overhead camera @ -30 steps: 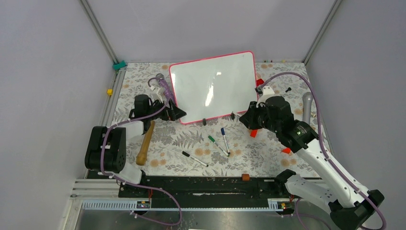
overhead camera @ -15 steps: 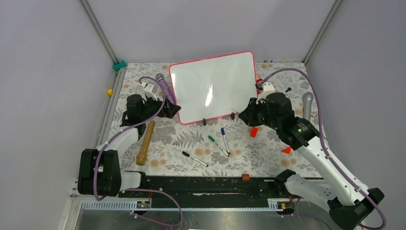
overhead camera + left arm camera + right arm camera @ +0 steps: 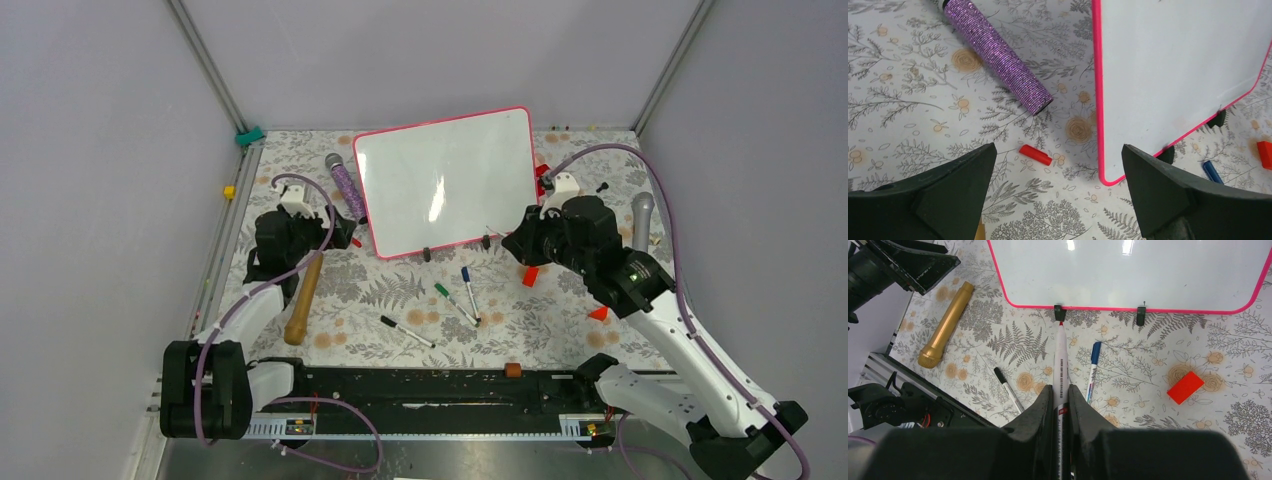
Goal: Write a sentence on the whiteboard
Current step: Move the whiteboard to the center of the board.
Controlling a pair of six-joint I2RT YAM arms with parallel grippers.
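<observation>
The whiteboard [image 3: 445, 180] lies tilted at the back of the table, pink-framed, with two black clips on its near edge. Its surface is blank; no sentence shows in any view. My right gripper [image 3: 515, 243] is shut on a red-tipped white marker [image 3: 1060, 360]. The tip points at the board's near edge [image 3: 1128, 307], by the left clip, and hangs above the mat. My left gripper [image 3: 343, 234] is open and empty, just left of the board's near-left corner [image 3: 1108, 177]. A red marker cap [image 3: 1035, 154] lies on the mat between its jaws.
A purple microphone [image 3: 343, 182] lies left of the board. A gold microphone [image 3: 303, 298] lies near the left arm, and a grey one [image 3: 640, 220] at the right. Blue [image 3: 468, 290], green [image 3: 455, 303] and black [image 3: 407, 331] markers lie mid-table. Red blocks [image 3: 530, 276] lie nearby.
My left arm has drawn back to the left, away from the board's near-left corner, uncovering the purple microphone. My right gripper has barely shifted and still holds the marker.
</observation>
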